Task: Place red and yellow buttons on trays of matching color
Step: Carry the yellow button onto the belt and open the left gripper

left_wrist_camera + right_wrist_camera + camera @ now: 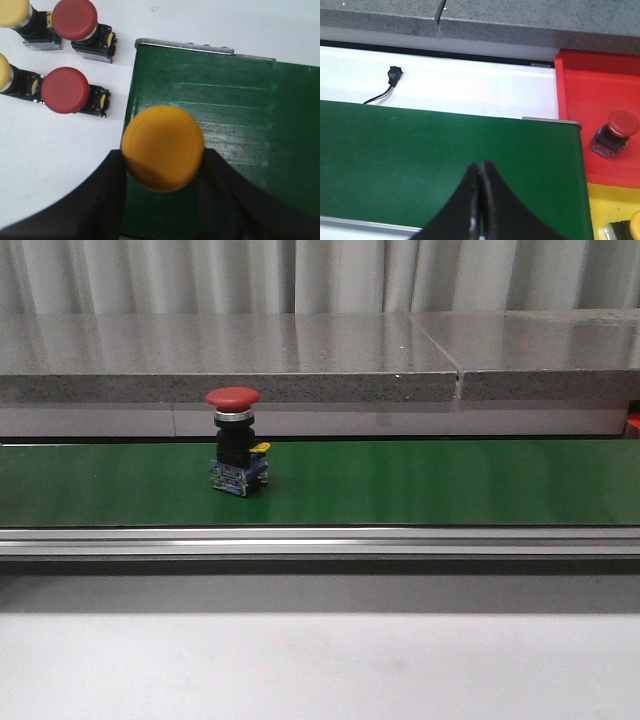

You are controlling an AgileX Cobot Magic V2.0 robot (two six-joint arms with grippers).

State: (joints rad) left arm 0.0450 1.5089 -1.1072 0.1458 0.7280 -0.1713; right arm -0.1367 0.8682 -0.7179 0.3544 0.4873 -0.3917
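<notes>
A yellow button (163, 148) is clamped by its cap between the two black fingers (95, 200) of the left hand (161, 172), over the green belt (235, 125) close to that belt's end edge. Beside that end, on the white worktop (60, 150), stand two red buttons (65, 90) and, partly cut off by the picture's edge, two more yellow ones (12, 11), set in two rows. In the front view one red button (234, 440) stands upright on the belt (420, 480), left of its middle and nearer its far edge, with a grey stone ledge (320, 355) behind. The right hand (480, 200) hangs over the belt's other end with its fingers pressed together and nothing between them. Past that end lies a red tray (590, 100) holding a red button (615, 132) standing upright, and next to it a yellow tray (610, 210) with a yellow button (635, 225) only partly in view. A small black plug with its wire (392, 80) lies on the worktop beyond the belt.
</notes>
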